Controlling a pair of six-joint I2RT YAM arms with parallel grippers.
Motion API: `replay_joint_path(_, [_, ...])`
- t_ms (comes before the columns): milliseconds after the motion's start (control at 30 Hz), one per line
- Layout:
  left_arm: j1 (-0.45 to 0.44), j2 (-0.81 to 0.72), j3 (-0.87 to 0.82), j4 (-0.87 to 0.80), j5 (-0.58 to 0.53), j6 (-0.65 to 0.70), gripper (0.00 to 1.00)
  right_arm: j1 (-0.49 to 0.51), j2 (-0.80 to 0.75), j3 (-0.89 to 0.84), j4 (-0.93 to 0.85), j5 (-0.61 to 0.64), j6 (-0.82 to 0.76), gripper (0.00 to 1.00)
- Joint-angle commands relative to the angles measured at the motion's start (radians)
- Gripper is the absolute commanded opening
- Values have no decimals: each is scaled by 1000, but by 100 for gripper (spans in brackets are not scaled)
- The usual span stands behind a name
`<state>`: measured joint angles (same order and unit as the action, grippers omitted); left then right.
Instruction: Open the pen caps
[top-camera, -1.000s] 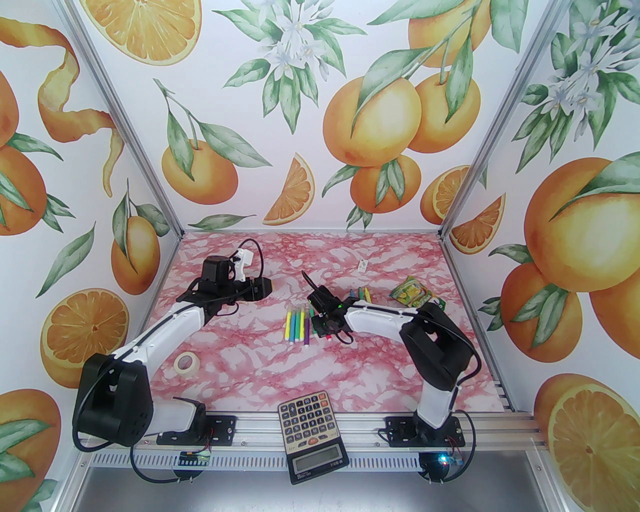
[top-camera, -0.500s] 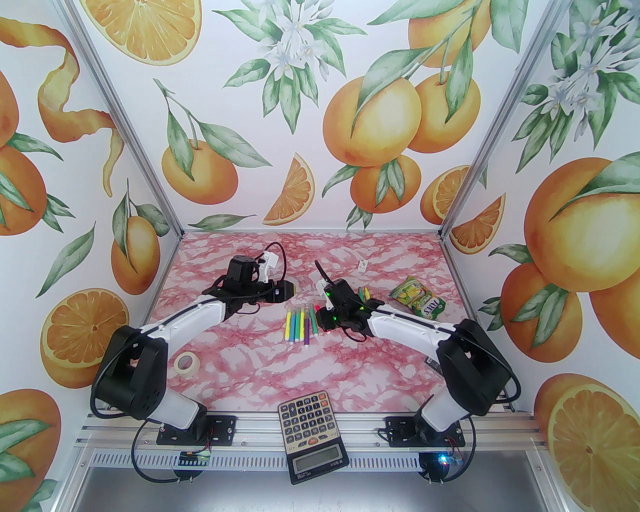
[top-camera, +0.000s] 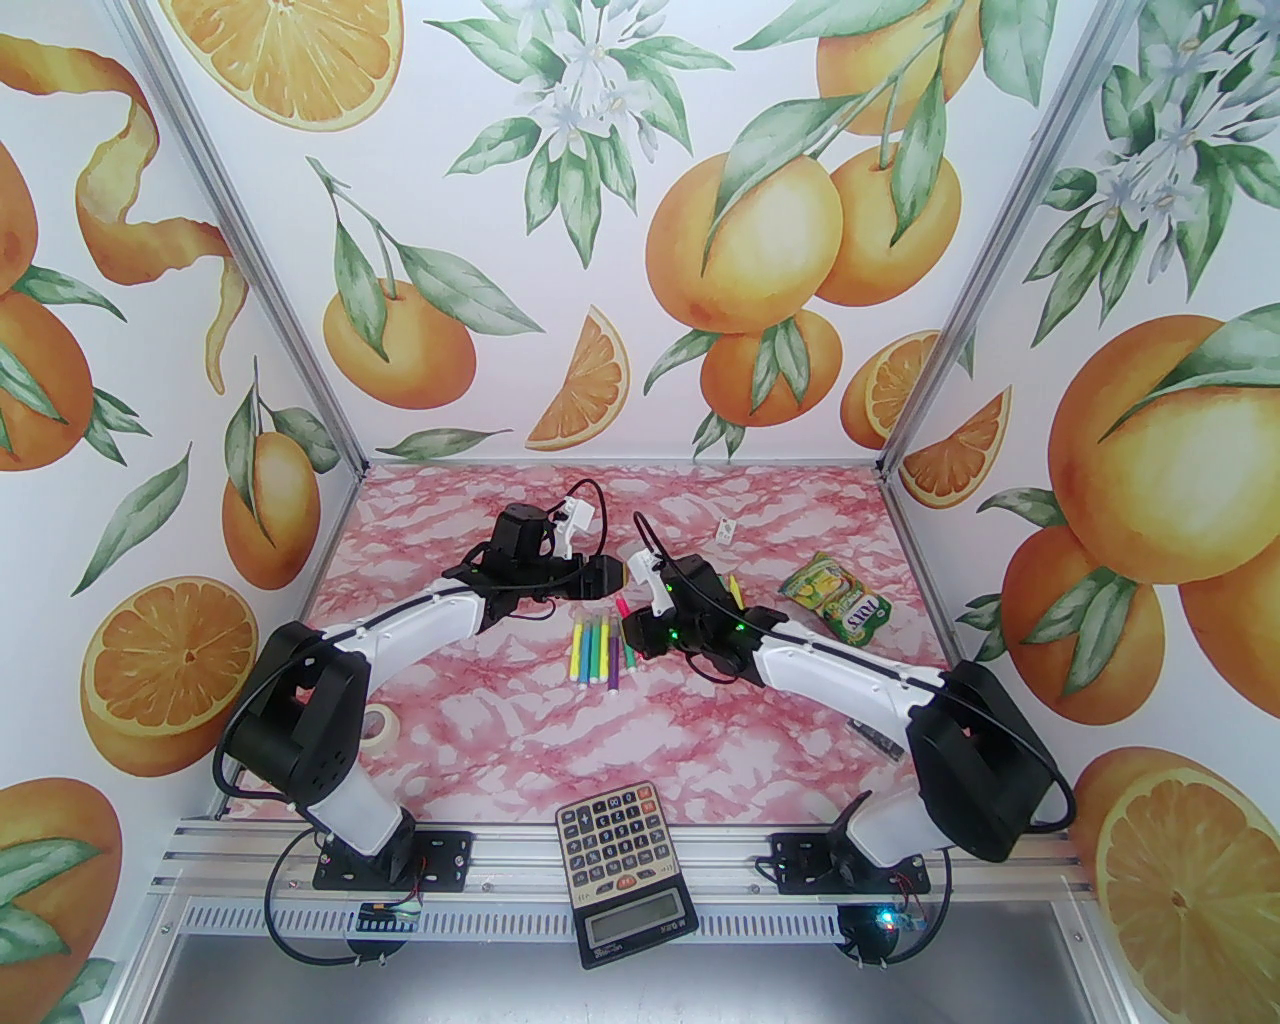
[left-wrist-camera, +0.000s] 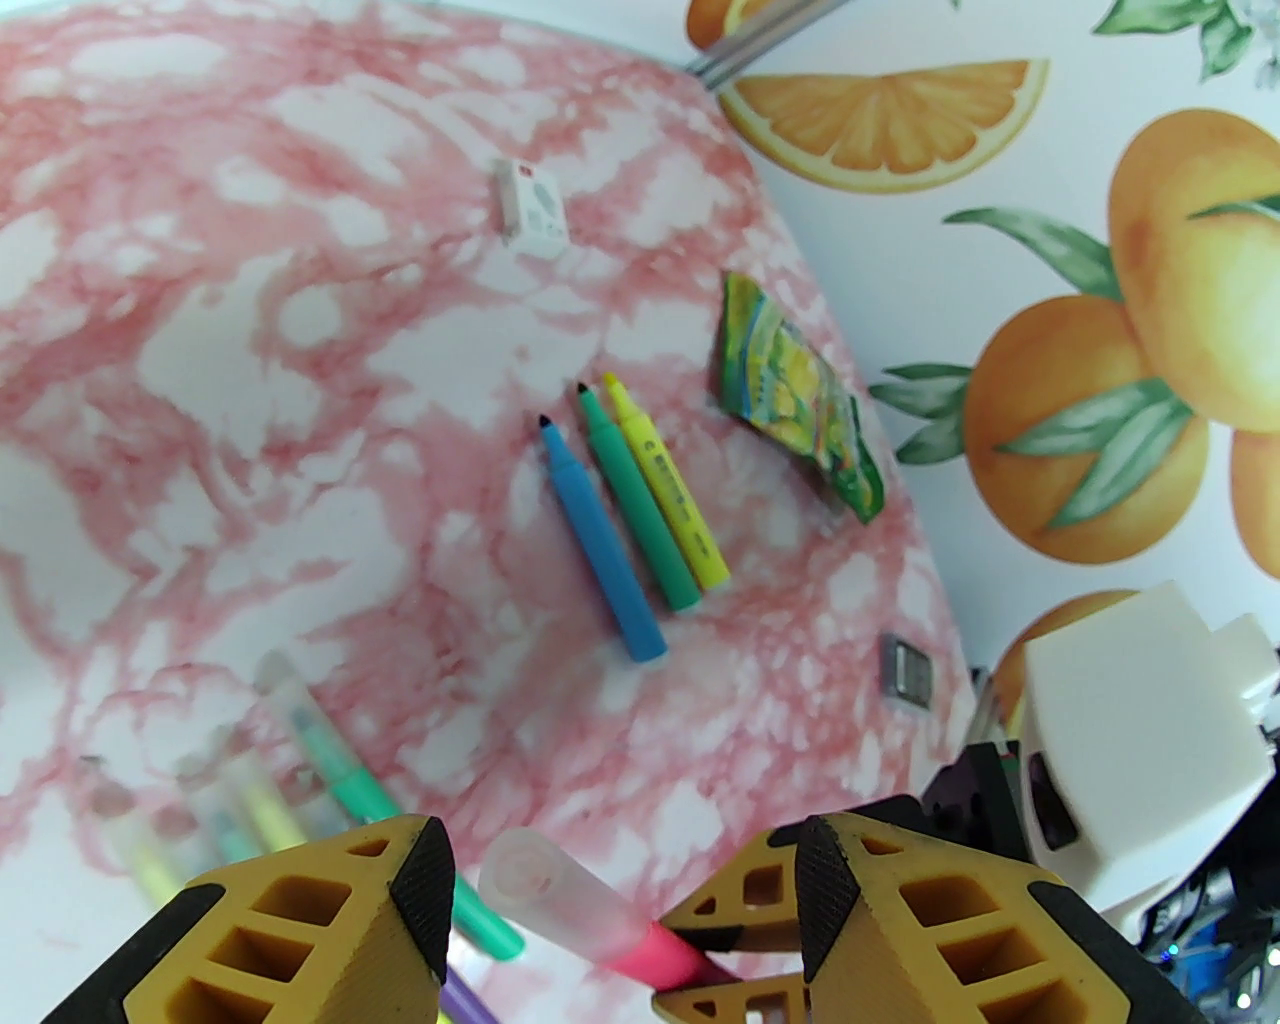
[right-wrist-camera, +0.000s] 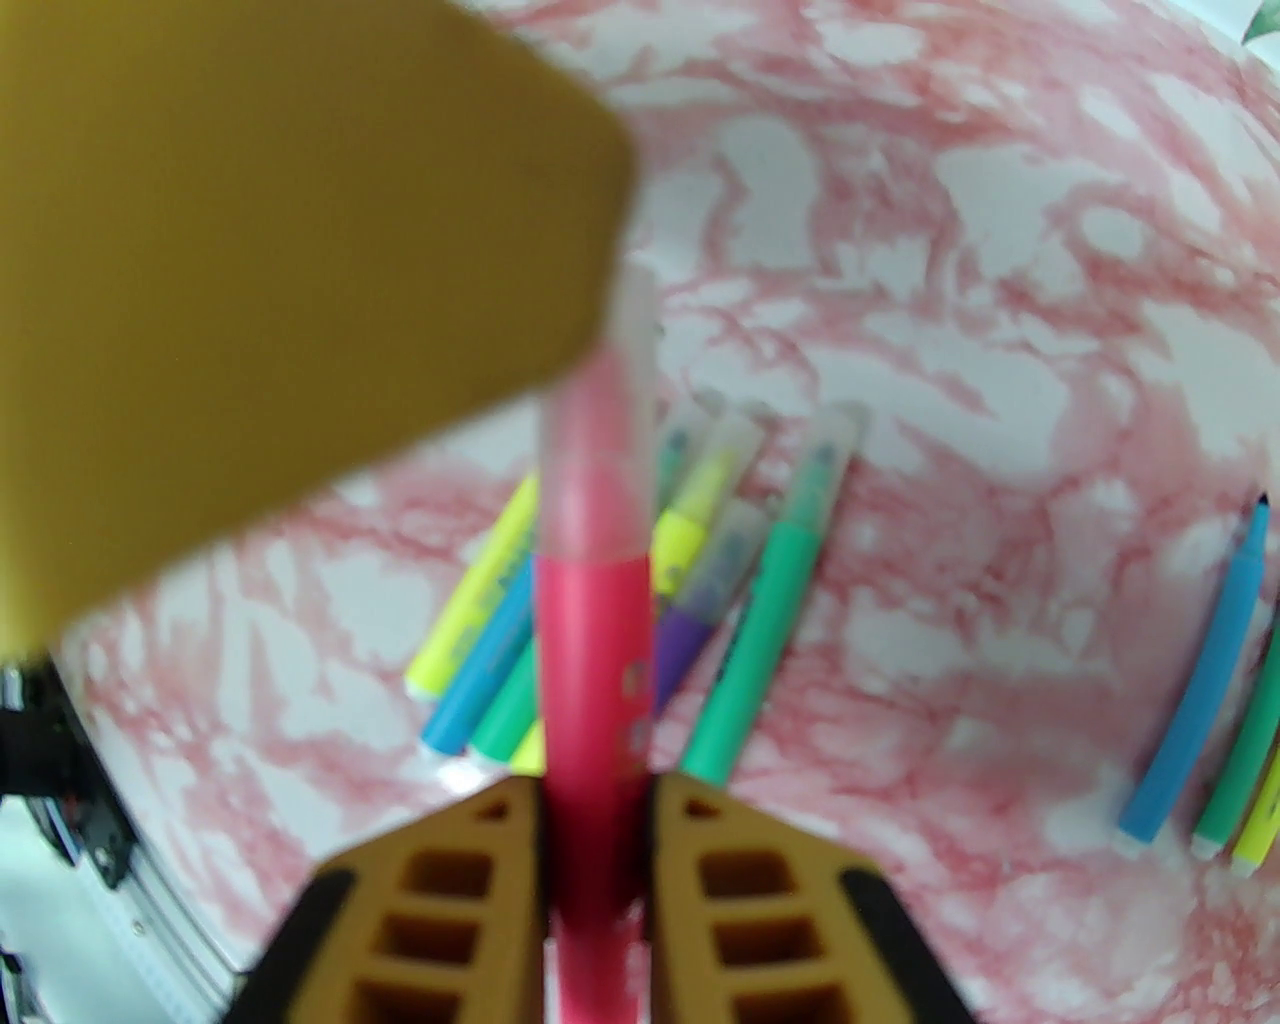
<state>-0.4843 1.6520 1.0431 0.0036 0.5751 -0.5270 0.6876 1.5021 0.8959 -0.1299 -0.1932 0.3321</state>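
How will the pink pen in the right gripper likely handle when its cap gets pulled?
The pink pen looks stiff: it juts straight from the shut right gripper without sagging. Its clear cap is smooth, round plastic, so the open left gripper may slip on it. Dropped, the round barrel would probably roll.

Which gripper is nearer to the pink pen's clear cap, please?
Left gripper: open, flanking the cap. Right gripper: shut on the pink pen barrel, below the cap.

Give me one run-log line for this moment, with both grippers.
right gripper: shut on pink pen | left gripper: open around cap | cap: on | three pens: uncapped
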Motion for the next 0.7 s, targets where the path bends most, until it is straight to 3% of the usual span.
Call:
replay_joint_path(0, [-5, 7, 36, 29, -2, -21, 60, -2, -33, -9, 50, -18, -1, 19])
replay_joint_path(300, [-43, 28, 62, 27, 40, -39, 54, 0, -51, -16, 85, -20, 1, 18])
replay_joint_path(667, [-45, 43, 79, 33, 65, -62, 29, 1, -55, -23, 92, -20, -5, 18])
